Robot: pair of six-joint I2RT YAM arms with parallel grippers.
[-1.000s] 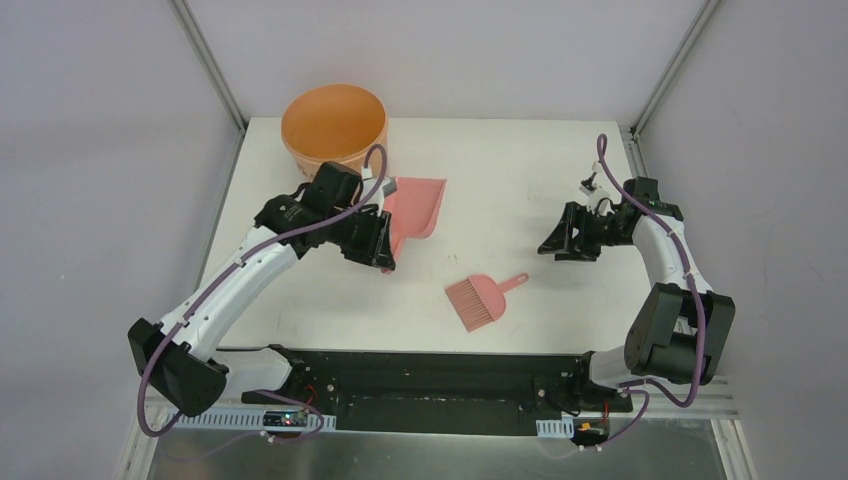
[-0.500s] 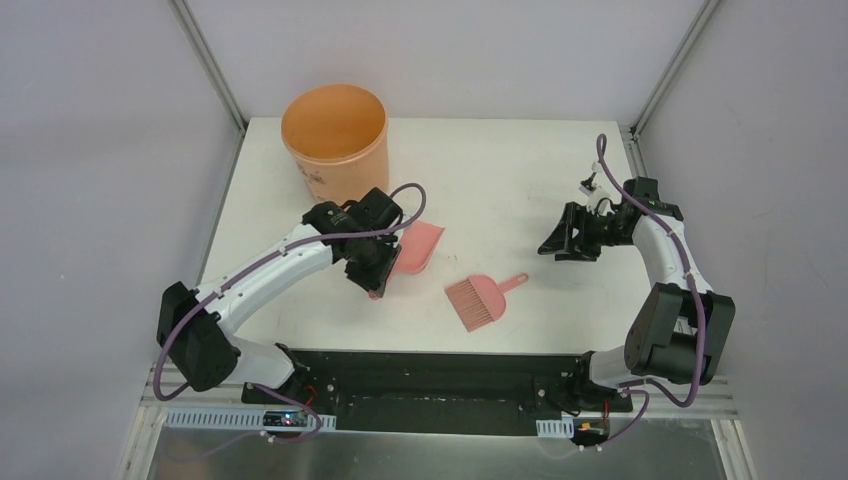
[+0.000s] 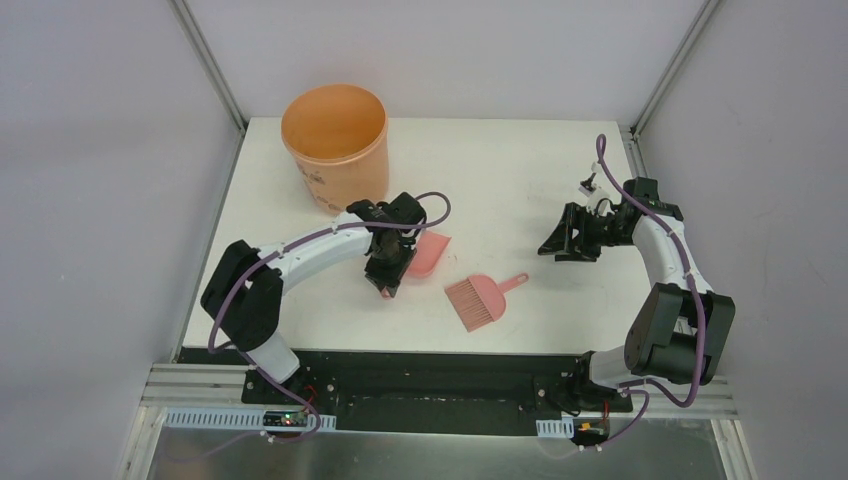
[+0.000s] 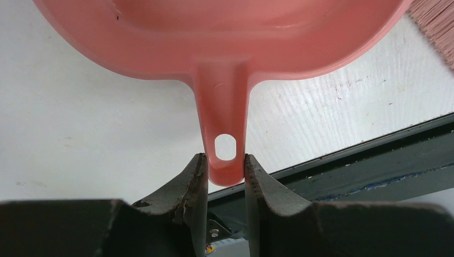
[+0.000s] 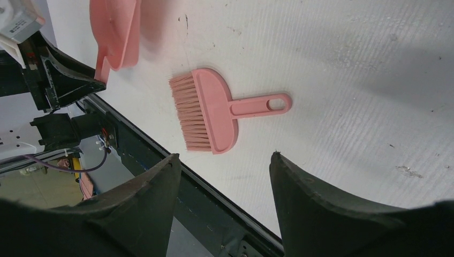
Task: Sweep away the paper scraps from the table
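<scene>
No paper scraps show in any view. My left gripper point(image 3: 385, 283) is shut on the handle end of the pink dustpan point(image 3: 428, 255), which it holds tilted near the middle front of the white table point(image 3: 500, 170). In the left wrist view both fingers point(image 4: 195, 176) press the handle just below its hanging hole, and the pan point(image 4: 214, 32) fills the top. My right gripper point(image 3: 552, 245) is open and empty above the table's right side. In the right wrist view its fingertips point(image 5: 172, 160) stand wide apart.
The pink hand brush point(image 3: 480, 298) lies flat on the table just right of the dustpan, handle pointing right; it also shows in the right wrist view point(image 5: 214, 110). An orange bucket point(image 3: 335, 130) stands at the back left corner. A black rail point(image 3: 430, 370) runs along the front edge.
My left gripper has lowered the dustpan toward the table, close to the brush. The right arm and the brush have not moved.
</scene>
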